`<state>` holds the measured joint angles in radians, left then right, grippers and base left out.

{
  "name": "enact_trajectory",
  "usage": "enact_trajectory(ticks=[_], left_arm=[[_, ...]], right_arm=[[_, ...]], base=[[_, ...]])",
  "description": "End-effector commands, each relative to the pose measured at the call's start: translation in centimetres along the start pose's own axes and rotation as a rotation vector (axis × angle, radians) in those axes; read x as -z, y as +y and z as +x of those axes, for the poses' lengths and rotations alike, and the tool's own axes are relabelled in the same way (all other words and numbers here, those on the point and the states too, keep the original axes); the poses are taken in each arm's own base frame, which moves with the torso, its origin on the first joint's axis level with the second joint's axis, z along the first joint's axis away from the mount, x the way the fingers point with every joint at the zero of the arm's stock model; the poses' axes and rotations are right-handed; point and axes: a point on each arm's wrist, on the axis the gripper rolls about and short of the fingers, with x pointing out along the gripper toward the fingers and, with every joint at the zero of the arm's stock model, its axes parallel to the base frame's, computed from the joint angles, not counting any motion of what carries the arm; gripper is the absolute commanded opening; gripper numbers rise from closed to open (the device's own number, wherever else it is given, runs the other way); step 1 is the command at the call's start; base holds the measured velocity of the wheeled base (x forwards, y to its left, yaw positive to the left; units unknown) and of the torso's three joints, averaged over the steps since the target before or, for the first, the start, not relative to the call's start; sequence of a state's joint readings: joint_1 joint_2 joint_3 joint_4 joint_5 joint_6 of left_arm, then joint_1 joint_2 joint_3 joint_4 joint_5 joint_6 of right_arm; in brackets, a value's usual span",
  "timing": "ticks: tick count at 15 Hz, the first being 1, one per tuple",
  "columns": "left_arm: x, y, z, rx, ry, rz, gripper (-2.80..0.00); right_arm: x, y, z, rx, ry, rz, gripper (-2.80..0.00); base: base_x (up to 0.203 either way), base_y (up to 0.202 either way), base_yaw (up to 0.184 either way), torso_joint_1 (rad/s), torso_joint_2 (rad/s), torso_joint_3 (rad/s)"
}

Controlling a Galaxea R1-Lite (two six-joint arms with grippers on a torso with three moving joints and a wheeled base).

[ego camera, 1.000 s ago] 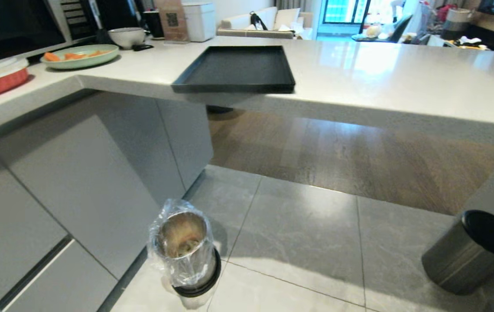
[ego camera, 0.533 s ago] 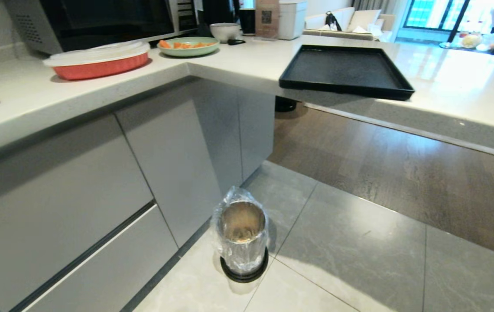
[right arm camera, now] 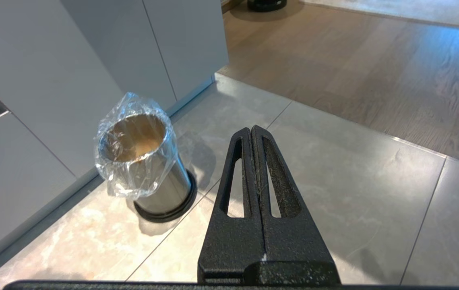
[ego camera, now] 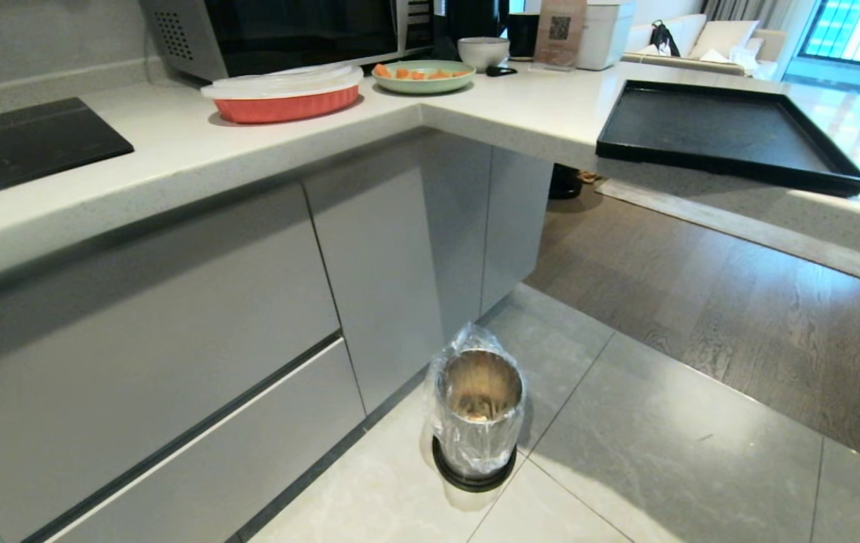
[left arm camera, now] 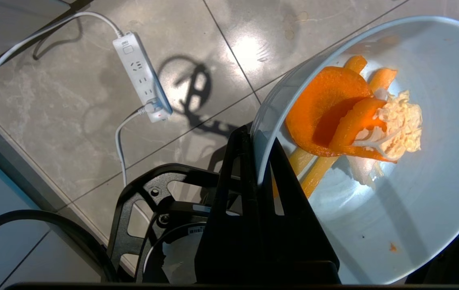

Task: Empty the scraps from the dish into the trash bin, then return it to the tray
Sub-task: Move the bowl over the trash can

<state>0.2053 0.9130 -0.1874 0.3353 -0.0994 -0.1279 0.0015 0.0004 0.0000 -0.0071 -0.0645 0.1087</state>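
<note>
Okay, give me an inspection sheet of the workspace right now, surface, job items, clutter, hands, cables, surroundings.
Surface: pale counter turning a corner; tiled floor below.
Job's things: bowl tilted, scraps inside; trash bin on the floor by the cabinets, bagged; black tray bare, overhanging the counter edge.
Clutter: red dish with a lid, green plate of carrot, grey bowl.
Hands: left hand shut on the bowl's rim; right hand shut, holding nothing, above the floor.
Cables: white power strip and its cord on the tiles.
Surroundings: microwave, grey cabinets, wood floor.
</note>
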Motion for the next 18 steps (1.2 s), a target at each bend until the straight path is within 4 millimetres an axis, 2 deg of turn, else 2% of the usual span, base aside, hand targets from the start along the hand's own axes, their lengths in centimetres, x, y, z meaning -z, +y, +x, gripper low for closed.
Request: enact_trajectory(ticks=[1,14,18], left_arm=[[0.02,0.00,0.01,0.001,0.004,-0.002,-2.80],[0.02,0.00,0.01,0.001,0.004,-0.002,-2.80],[0.02,0.00,0.01,0.001,0.004,-0.002,-2.80]], right_arm=[[0.00,0.00,0.00,0.001,-0.001,0.002,-2.80],[0.00,0.00,0.00,0.000,-0.001,0.000,-2.80],[0.00,0.00,0.00,0.001,-0.001,0.000,-2.80]], base=[[0.000,0.000,0.000,0.000,0.00,0.000],[0.000,0.000,0.000,0.000,0.00,0.000],[-0.001,-0.138,0.003,0.003,0.00,0.000]])
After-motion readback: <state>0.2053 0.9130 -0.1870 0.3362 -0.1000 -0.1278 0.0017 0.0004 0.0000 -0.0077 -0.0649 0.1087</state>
